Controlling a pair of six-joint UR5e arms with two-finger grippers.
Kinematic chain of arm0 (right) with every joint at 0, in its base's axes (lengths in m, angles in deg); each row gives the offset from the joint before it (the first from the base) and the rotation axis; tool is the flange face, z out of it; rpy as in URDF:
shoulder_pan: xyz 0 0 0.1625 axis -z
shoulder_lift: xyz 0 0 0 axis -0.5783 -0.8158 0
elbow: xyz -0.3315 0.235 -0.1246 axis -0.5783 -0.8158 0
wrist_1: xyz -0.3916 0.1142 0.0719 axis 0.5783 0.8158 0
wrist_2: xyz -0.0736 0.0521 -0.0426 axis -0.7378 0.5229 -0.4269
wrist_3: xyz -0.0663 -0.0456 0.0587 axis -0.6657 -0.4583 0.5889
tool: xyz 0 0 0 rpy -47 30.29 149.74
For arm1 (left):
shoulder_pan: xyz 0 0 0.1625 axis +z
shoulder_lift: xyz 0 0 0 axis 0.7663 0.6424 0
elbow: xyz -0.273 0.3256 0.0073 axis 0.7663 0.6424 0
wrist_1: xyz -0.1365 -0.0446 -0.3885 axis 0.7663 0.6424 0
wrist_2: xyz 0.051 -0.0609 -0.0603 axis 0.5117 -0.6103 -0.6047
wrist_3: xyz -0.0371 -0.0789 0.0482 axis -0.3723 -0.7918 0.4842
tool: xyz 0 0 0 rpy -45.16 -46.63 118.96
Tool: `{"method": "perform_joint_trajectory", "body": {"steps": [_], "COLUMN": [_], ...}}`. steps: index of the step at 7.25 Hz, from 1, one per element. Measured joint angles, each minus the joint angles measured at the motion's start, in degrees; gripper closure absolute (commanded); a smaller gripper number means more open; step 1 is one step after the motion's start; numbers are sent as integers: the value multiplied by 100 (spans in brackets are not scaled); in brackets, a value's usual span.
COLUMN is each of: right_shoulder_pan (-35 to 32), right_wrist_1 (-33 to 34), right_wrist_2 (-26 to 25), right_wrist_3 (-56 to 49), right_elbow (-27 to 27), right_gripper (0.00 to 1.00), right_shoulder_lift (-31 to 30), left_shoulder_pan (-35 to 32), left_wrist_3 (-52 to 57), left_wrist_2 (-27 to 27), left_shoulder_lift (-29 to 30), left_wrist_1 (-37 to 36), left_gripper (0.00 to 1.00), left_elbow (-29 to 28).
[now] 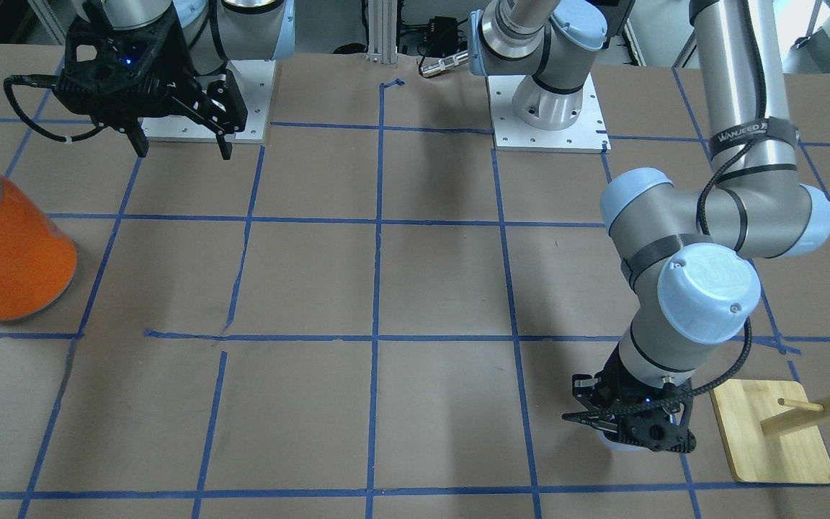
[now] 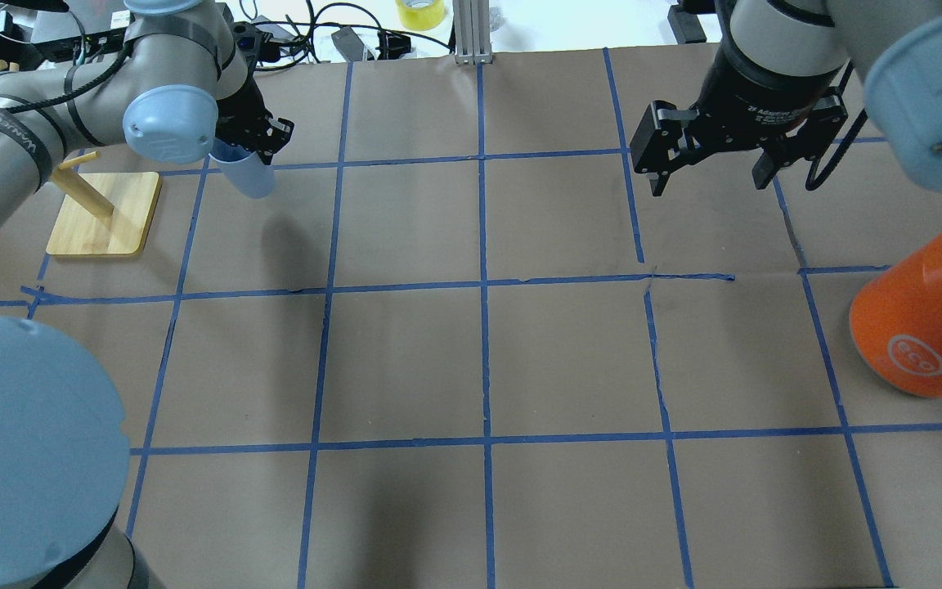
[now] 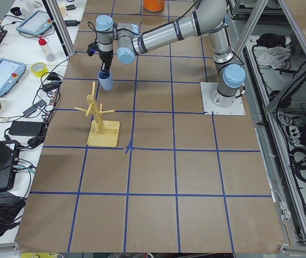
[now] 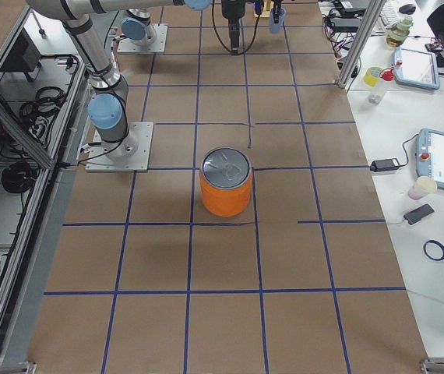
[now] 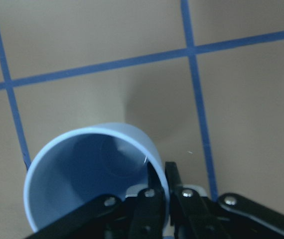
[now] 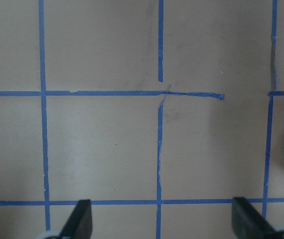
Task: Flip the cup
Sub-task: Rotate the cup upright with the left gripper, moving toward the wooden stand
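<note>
The left gripper point(image 5: 163, 174) has its fingers clamped on the rim of a pale blue cup point(image 2: 247, 175), one finger inside and one outside the wall. The cup hangs tilted, mouth uppermost, raised off the brown paper-covered table point(image 2: 479, 360), near a wooden peg rack point(image 2: 103, 214) at the far left corner. The right gripper point(image 2: 710, 176) hovers above the table on the other side, fingers spread wide apart and holding nothing. A large orange can point(image 2: 917, 327) stands near it.
</note>
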Motion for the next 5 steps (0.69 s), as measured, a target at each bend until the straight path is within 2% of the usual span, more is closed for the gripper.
{"method": "perform_joint_trajectory", "body": {"steps": [4, 5], "right_shoulder_pan": [0, 0], "right_wrist_1": [-2, -2], "right_wrist_2": [0, 2], "right_wrist_3": [3, 3], "right_elbow": [0, 0], "right_gripper": [0, 0], "right_shoulder_lift": [0, 0], "left_shoulder_pan": [28, 30], "left_wrist_3": [85, 91], "left_wrist_2": [0, 9], "left_shoulder_lift": [267, 274], "left_wrist_1": [-222, -232], "left_gripper": [100, 36], "left_elbow": [96, 107]}}
